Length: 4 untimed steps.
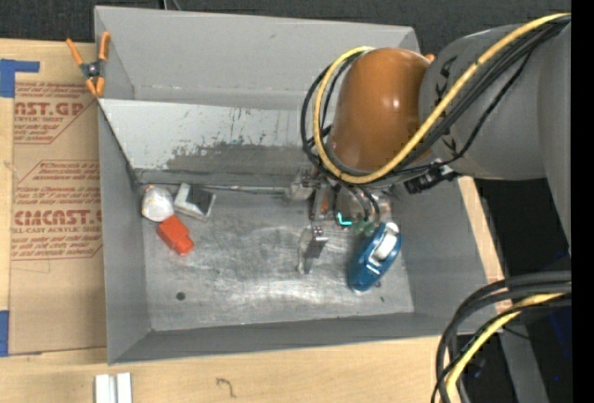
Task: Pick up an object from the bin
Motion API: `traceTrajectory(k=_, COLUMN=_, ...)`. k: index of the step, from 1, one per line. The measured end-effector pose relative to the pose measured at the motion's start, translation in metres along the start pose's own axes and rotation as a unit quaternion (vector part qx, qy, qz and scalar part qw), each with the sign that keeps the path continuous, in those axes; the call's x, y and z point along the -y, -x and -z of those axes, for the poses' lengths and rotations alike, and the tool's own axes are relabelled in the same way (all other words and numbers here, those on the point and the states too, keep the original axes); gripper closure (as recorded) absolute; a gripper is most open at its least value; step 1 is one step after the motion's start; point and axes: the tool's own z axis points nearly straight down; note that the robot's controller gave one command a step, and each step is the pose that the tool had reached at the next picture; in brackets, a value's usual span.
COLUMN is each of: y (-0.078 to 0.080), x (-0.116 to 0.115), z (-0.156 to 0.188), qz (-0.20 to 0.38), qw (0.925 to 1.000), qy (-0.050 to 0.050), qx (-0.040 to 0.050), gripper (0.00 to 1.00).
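My gripper (311,248) hangs over the bare floor in the middle right of the bin, its fingers pointing down, with nothing seen between them. Just to its right lies a blue and white oblong thing (373,260), at the right finger, which overlaps it in view. At the far left of the bin floor lie an orange block (175,235), a white rounded piece (156,202) and a small grey and white piece (194,199).
The arm with its orange cover and yellow cables comes in from the right and hides the bin's right back corner. The sloped back wall stands close behind the gripper. Bare floor lies between the gripper and the left group.
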Motion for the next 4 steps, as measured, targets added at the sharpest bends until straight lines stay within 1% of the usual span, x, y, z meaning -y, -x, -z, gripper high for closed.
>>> traceTrajectory(k=1, y=0.002, x=0.000, z=0.004, qz=0.000, qw=1.0000, qy=0.000, qx=0.0038, gripper=0.00)
traceTrajectory(k=2, y=0.038, x=-0.063, z=-0.068, qz=0.021, qw=0.9998, qy=0.000, qx=0.0079, gripper=0.00)
traceTrajectory(k=3, y=0.041, x=-0.085, z=-0.078, qz=0.052, qw=0.9987, qy=-0.001, qx=0.0037, gripper=0.00)
traceTrajectory(k=4, y=0.053, x=-0.121, z=-0.062, qz=0.028, qw=0.9995, qy=-0.015, qx=0.0085, gripper=0.00)
